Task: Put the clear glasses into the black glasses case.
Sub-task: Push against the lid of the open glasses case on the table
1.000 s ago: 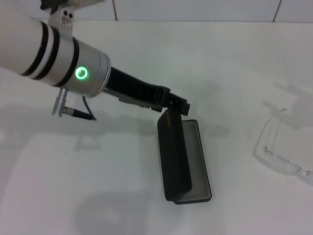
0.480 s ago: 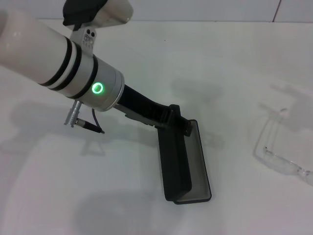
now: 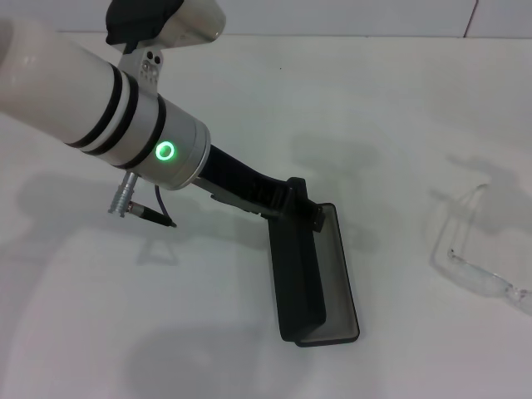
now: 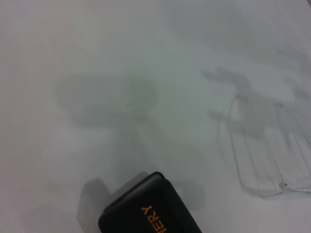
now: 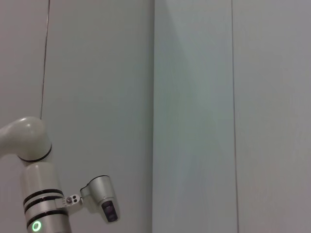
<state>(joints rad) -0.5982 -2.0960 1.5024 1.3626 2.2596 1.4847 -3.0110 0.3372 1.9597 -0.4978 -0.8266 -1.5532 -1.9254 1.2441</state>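
On the table (image 3: pixel 399 91), open black glasses case (image 3: pixel 314 274), clear glasses (image 3: pixel 474 249) well apart.

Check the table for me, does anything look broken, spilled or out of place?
Nothing stands out. The case lies open on the table, lid up, with the left gripper at its far end. The glasses sit apart to the right, arms unfolded, seemingly intact. Nothing is spilled. The right gripper is out of sight.

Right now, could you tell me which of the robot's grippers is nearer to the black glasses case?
The left. The left gripper is right at the far end of the black glasses case, at its raised lid. The right gripper appears in no view; its wrist camera faces a wall and part of the left arm.
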